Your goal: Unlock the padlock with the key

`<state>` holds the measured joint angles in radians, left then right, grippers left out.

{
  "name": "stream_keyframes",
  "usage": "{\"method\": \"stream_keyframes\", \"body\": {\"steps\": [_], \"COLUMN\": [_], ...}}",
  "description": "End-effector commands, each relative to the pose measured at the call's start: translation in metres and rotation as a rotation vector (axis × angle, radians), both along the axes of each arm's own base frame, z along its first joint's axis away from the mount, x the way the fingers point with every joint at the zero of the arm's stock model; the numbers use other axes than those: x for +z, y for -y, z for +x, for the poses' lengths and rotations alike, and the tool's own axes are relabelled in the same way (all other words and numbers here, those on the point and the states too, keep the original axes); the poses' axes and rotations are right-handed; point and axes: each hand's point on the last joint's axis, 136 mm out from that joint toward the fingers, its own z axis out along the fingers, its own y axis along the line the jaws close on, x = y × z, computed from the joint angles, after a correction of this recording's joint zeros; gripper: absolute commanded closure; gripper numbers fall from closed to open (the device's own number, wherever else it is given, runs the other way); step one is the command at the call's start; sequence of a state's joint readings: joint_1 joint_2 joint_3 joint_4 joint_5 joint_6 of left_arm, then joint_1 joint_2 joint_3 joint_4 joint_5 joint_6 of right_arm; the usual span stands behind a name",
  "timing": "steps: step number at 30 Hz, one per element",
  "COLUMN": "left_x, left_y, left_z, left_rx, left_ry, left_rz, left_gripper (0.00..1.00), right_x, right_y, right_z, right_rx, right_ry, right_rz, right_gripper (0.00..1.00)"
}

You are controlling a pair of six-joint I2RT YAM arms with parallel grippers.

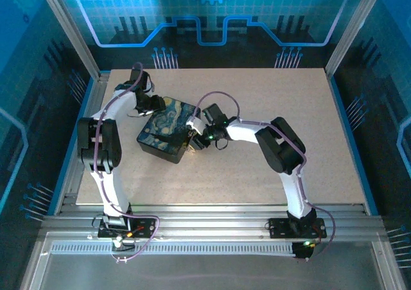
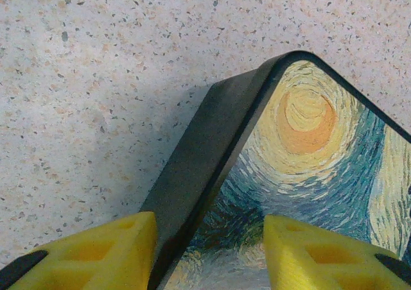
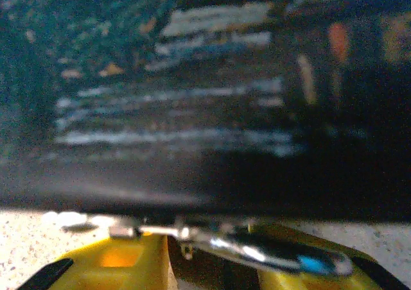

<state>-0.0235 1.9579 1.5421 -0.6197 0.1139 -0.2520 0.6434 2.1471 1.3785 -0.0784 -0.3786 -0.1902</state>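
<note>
2 arms lean in over the speckled table (image 1: 270, 194) toward 1 dark box (image 1: 164, 133) whose lid carries a swirling blue-and-yellow painting.

At the left, the left gripper (image 1: 145, 109) is at the box's far left corner. Seen from its wrist camera, its 2 yellow fingers (image 2: 96, 255) stand spread wide and hold nothing. 1 is over bare table just beside the box's dark side wall and the other is over the painted lid, so the box's edge runs up between them. Whether the first finger touches the wall I cannot tell.

In the middle, the box lies flat on the table, turned at an angle to the table's edges.

At the right, the right gripper (image 1: 196, 141) is up against the box's right side, low near the table. Its wrist camera is very close and blurred (the box's painted lid and dark rim loom just ahead). Along the rim's bottom edge, across the tips of the yellow fingers, lies the key (image 3: 257, 251), a thin silvery strip with a blue glint, slanting down to the right. Small bright metal bits (image 3: 122, 229) sit at its left end, just under the box's edge; whether they are the padlock I cannot tell. Nor can I tell whether the right gripper pinches the key or the key merely lies in front of its fingers.
</note>
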Motion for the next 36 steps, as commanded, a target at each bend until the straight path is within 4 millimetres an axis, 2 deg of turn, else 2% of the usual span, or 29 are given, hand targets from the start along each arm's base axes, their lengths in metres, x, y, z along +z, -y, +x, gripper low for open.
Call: {"method": "stream_keyframes", "body": {"steps": [1, 6, 17, 19, 23, 27, 32, 34, 35, 36], "left_x": [-0.012, -0.019, -0.023, -0.026, -0.028, -0.021, -0.014, -0.011, -0.01, -0.009], "left_y": [0.009, 0.009, 0.011, 0.012, 0.01, 0.011, 0.016, 0.019, 0.02, 0.021], "left_z": [-0.013, -0.018, -0.023, -0.026, -0.028, -0.024, -0.018, -0.016, -0.016, -0.016], "left_rx": [-0.037, -0.029, -0.033, -0.038, -0.034, -0.039, -0.031, -0.024, -0.021, -0.018], "left_ry": [-0.062, -0.077, -0.092, -0.1, -0.105, -0.09, -0.076, -0.071, -0.071, -0.071], "left_rz": [-0.016, -0.02, -0.025, -0.018, -0.004, -0.008, -0.048, -0.067, -0.072, -0.078], "left_gripper": [0.53, 0.53, 0.54, 0.54, 0.54, 0.54, 0.54, 0.54, 0.54, 0.54], "right_x": [0.017, 0.037, 0.071, 0.074, 0.067, 0.068, 0.072, 0.072, 0.071, 0.071], "right_y": [0.014, 0.023, 0.018, 0.017, 0.023, 0.037, 0.047, 0.049, 0.051, 0.051], "right_z": [0.015, 0.024, 0.03, 0.031, 0.033, 0.027, 0.031, 0.033, 0.036, 0.035], "right_rx": [-0.101, -0.165, -0.158, -0.155, -0.159, -0.112, -0.144, -0.191, -0.234, -0.251], "right_ry": [0.032, 0.05, 0.047, 0.036, -0.004, -0.027, -0.174, -0.252, -0.289, -0.314], "right_rz": [0.064, 0.143, 0.225, 0.242, 0.228, 0.214, 0.23, 0.281, 0.312, 0.342], "right_gripper": [0.65, 0.66, 0.66, 0.66, 0.64, 0.5, 0.47, 0.41, 0.18, 0.03]}}
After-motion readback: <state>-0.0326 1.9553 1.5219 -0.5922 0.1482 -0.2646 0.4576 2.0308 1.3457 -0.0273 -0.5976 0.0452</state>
